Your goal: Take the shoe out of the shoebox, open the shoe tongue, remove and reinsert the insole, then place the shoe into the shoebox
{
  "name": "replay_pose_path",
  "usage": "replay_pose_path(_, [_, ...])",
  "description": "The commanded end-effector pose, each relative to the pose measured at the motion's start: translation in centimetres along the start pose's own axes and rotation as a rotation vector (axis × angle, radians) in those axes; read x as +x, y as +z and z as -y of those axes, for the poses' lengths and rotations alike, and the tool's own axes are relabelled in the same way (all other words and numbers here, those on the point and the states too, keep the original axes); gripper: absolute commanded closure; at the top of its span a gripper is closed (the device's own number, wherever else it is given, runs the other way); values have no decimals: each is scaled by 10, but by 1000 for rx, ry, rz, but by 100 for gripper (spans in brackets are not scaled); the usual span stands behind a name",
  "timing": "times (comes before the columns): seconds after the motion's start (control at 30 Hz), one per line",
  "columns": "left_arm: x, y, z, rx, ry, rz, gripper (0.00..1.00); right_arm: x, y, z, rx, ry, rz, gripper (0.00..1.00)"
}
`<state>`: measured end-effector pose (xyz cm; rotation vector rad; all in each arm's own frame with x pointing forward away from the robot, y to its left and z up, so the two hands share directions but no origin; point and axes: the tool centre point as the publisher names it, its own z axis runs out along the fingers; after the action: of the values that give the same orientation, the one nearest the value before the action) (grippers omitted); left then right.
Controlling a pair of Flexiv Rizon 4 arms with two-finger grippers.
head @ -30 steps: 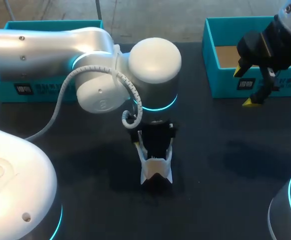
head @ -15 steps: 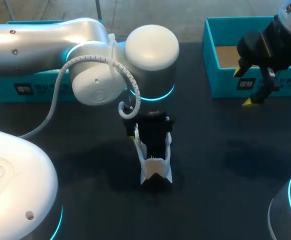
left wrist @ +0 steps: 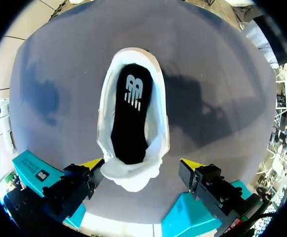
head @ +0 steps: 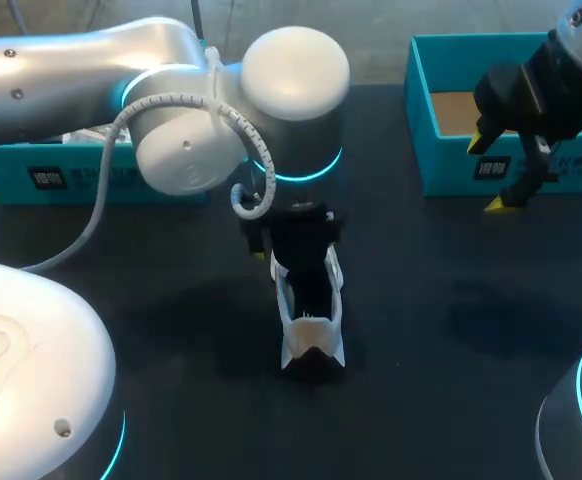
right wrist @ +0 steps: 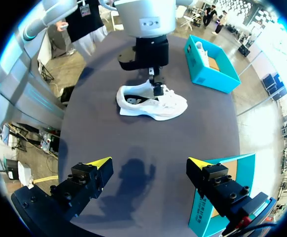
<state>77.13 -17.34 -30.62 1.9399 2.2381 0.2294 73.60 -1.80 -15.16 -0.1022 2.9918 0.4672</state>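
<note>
A white shoe lies on the dark table at the middle, its black insole showing inside the opening. My left gripper hangs over the shoe's far part, mostly hidden under its wrist. In the left wrist view the left gripper is open, one finger on each side of the shoe's tongue end, holding nothing. My right gripper hangs open and empty at the back right, over the near wall of a teal shoebox. From the right wrist view the shoe lies well ahead of the right gripper.
A second teal box stands at the back left, partly behind my left arm; in the right wrist view this box holds something white. The right box shows a brown cardboard floor.
My left arm has drawn back toward the far side and upward, uncovering more of the shoe. The shoe and my right arm have not moved.
</note>
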Motion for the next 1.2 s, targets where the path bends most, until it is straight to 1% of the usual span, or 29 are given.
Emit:
replay_pose_path(0.03, [3, -6, -3, -3, 7, 11, 0, -2, 1, -1, 3, 1, -4, 0])
replay_pose_path(0.17, [-5, -11, -7, -9, 10, 25, 0, -2, 1, -1, 3, 1, -4, 0])
replay_pose_path(0.3, [-16, -9, -9, 15, 12, 45, 0, -2, 1, -1, 3, 1, -4, 0])
replay_pose_path(0.37, [-18, -11, -10, 12, 13, 43, 0, -2, 1, -1, 3, 1, -4, 0])
replay_pose_path(0.47, [-15, -13, -14, 15, 11, 49, 0, -2, 1, -1, 3, 1, -4, 0])
replay_pose_path(0.57, [-9, -12, -17, 19, 26, 29, 0, -2, 1, -1, 3, 1, -4, 0])
replay_pose_path(0.6, [-8, -11, -18, 18, 32, 21, 5, -2, 1, -1, 3, 1, -4, 0])
replay_pose_path(0.63, [-7, -11, -18, 17, 36, 18, 6, -2, 1, -1, 3, 1, -4, 0])
replay_pose_path(0.67, [-6, -11, -18, 18, 43, 12, 13, -2, 1, -1, 3, 1, -4, 0])
replay_pose_path(0.7, [-5, -10, -18, 16, 48, 5, 27, -2, 1, -1, 3, 1, -4, 0])
replay_pose_path(0.73, [-4, -9, -18, 14, 51, 0, 33, -2, 1, -1, 3, 1, -4, 0])
replay_pose_path(0.77, [-4, -8, -18, 15, 52, -4, 31, -2, 1, -1, 3, 1, -4, 0])
replay_pose_path(0.83, [-4, -6, -19, 19, 51, -7, 35, -2, 1, -1, 3, 1, -4, 0])
replay_pose_path(0.93, [-6, -3, -17, 28, 52, -13, 37, -2, 1, -1, 3, 1, -4, 0])
replay_pose_path(1.0, [-7, 0, -15, 34, 55, -14, 33, -2, 1, -1, 3, 1, -4, 0])
replay_pose_path(1.07, [-9, 3, -14, 42, 57, -14, 26, -2, 1, -1, 3, 1, -4, 0])
replay_pose_path(1.17, [-13, 6, -11, 53, 66, -11, 25, -2, 1, -1, 3, 1, -4, 0])
replay_pose_path(1.2, [-14, 7, -10, 58, 70, -11, 27, -2, 1, -1, 3, 1, -4, 0])
